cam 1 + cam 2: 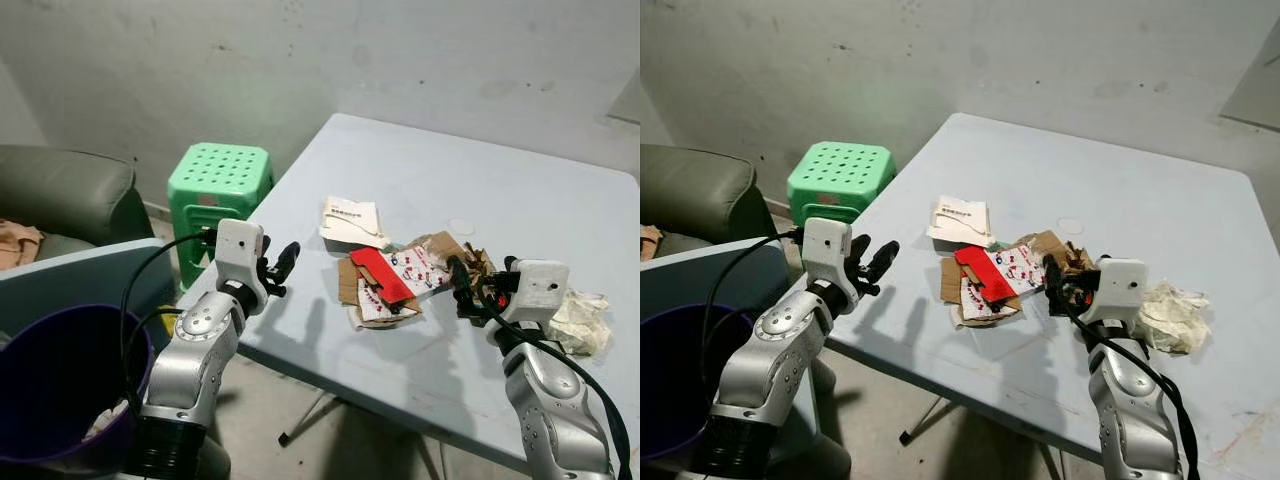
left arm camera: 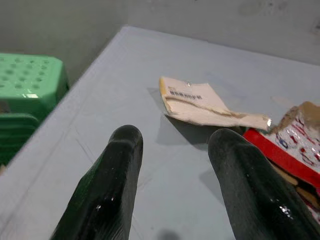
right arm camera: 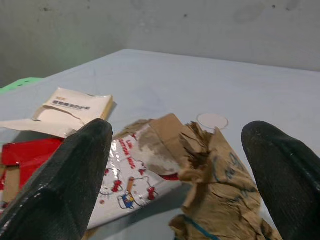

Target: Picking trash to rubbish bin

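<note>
Purple bin (image 1: 50, 385) — at your left, off the worktop (image 1: 560, 210). Right tool (image 1: 468, 285): fingers apart, above and short of crumpled brown paper (image 3: 220, 200) in the trash heap (image 1: 395, 280), not yet placed for a grab. Left tool (image 1: 283, 262): apart, empty, at the worktop's near edge.

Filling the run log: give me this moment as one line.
left gripper: open, at table edge | right gripper: open, above and short of brown paper | bin: lower left
</note>
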`<state>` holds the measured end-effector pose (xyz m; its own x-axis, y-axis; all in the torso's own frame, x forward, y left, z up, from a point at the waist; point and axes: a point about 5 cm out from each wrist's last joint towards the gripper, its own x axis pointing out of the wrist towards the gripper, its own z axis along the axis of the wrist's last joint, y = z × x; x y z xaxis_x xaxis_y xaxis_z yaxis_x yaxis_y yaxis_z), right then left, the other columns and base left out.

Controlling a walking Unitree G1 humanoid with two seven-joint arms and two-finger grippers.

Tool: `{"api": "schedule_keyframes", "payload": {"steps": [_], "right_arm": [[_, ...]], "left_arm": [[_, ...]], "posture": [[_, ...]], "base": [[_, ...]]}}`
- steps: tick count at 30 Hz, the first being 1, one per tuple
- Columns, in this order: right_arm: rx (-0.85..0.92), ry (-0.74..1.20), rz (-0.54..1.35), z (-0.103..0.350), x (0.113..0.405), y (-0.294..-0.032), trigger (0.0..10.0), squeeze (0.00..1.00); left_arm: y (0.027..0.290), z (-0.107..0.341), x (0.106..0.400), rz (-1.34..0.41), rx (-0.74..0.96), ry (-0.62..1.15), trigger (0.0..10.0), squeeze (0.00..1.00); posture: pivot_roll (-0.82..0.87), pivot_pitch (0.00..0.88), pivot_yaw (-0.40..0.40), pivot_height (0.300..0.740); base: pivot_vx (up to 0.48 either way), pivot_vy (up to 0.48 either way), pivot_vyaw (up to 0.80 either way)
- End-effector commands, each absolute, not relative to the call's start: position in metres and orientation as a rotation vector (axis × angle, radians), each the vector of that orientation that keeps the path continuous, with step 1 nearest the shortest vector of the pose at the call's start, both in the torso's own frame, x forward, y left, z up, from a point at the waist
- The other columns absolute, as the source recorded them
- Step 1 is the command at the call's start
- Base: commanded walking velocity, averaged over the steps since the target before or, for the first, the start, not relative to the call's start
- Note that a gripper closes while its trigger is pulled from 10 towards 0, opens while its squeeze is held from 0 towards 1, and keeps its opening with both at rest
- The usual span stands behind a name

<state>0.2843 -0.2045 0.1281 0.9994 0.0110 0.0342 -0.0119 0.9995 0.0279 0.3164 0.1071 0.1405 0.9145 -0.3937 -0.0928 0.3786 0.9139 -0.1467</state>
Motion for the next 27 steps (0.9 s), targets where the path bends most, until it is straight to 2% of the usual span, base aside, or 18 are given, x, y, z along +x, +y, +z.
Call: {"api": "schedule_keyframes", "payload": {"steps": [1,8,9,16,22,23,27], "right_arm": [[0.019,-0.046,0.001,0.133,0.286,-0.206,10.0,0.00],[0.032,-0.016,-0.010,0.132,0.286,-0.205,10.0,0.00],[0.023,-0.014,-0.010,0.131,0.286,-0.205,10.0,0.00],[0.023,-0.021,0.019,0.133,0.282,-0.201,10.0,0.00],[0.057,-0.039,0.131,0.140,0.275,-0.191,10.0,0.00],[0.048,-0.031,0.154,0.141,0.273,-0.189,10.0,0.00],[0.048,-0.018,0.217,0.142,0.268,-0.183,10.0,0.00]], "left_arm": [[0.104,0.134,0.317,-0.410,-0.138,0.160,10.0,0.00],[0.092,0.130,0.319,-0.456,-0.210,0.156,10.0,0.00],[0.091,0.129,0.319,-0.463,-0.233,0.162,10.0,1.00],[0.087,0.133,0.323,-0.502,-0.273,0.143,10.0,1.00],[0.081,0.129,0.332,-0.508,-0.291,0.175,10.0,1.00],[0.079,0.128,0.333,-0.513,-0.291,0.182,10.0,0.00],[0.075,0.128,0.337,-0.524,-0.350,0.212,10.0,0.00]], "posture": [[0.03,0.048,-0.046,0.740],[0.02,0.045,-0.048,0.740],[0.02,0.045,-0.048,0.740],[0.00,0.064,-0.051,0.740],[-0.01,0.077,-0.051,0.740],[-0.02,0.080,-0.050,0.740],[-0.03,0.086,-0.051,0.740]], "base": [[0.000,0.000,0.00],[0.000,0.000,0.00],[0.000,0.000,0.00],[0.000,0.000,0.00],[0.000,0.000,0.00],[0.000,0.000,0.00],[0.000,0.000,0.00]]}}
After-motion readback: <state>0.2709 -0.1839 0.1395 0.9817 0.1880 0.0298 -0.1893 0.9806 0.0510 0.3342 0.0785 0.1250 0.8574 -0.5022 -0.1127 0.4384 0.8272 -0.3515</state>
